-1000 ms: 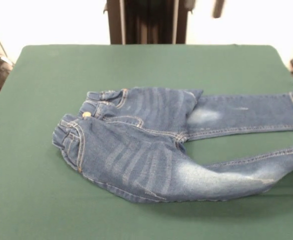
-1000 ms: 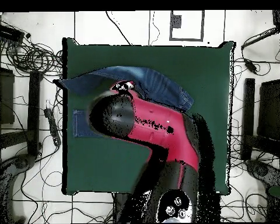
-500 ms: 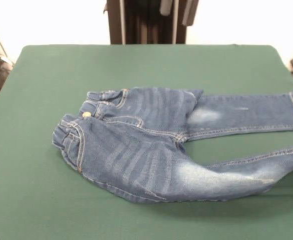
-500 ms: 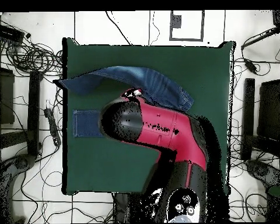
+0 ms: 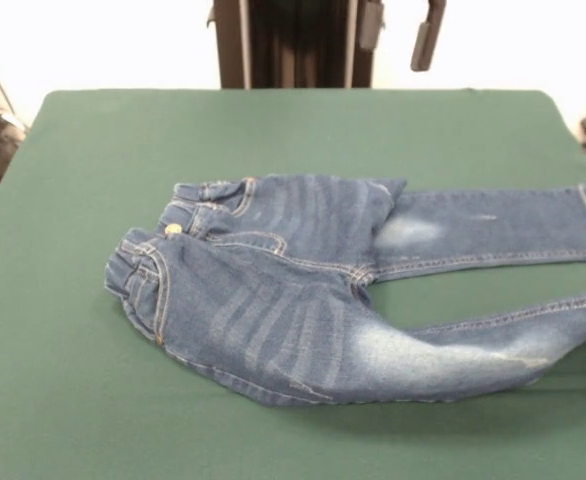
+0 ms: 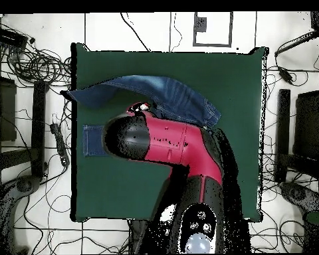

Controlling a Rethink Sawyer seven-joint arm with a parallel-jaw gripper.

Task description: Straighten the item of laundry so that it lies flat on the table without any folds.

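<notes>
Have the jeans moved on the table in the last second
No. In the front view the jeans lie in the same spot on the green table, waistband and both legs unchanged against its edges.

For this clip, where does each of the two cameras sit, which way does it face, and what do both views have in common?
Front view: low across the table, facing the pedestal; it sees the jeans and, at the top edge, only the claw, its two fingers apart.
Overhead view: above the table, looking straight down; the red and black arm covers much of the jeans.
Shared: the jeans on the green table, still partly folded.
</notes>
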